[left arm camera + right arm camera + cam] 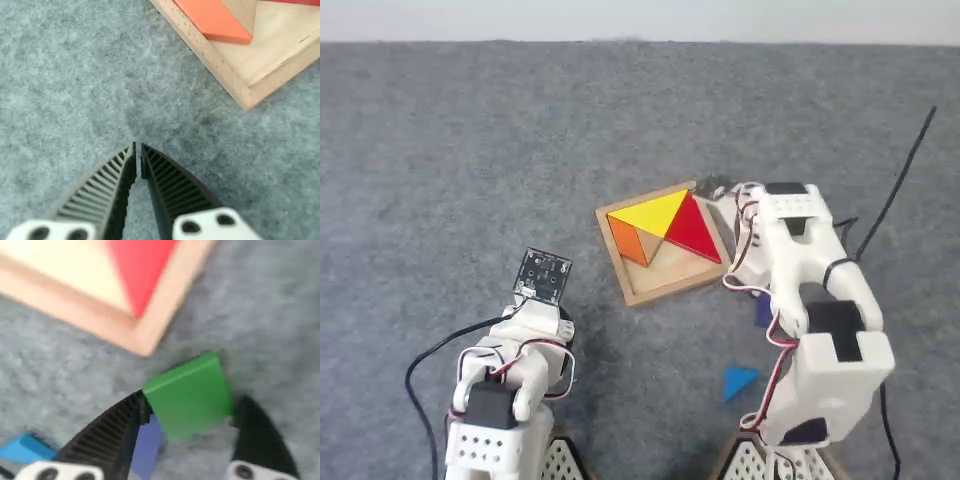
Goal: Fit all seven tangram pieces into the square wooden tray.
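The square wooden tray (638,292) lies mid-table and holds a yellow triangle (650,213), a red triangle (693,232) and an orange piece (625,240). In the right wrist view, my right gripper (187,412) is shut on a green square (189,394), just off a tray corner (145,342) where the red triangle's tip (140,265) ends. A purple piece (147,450) lies under the green square. In the high view the right arm (800,260) covers that spot. My left gripper (138,147) is shut and empty over carpet, short of the tray's rim (210,55) and the orange piece (212,20).
A light blue triangle (740,380) lies on the grey carpet near the right arm's base, and its corner (25,447) also appears in the right wrist view. The purple piece (762,312) peeks out beside the right arm. The left arm (520,350) stands at the front left.
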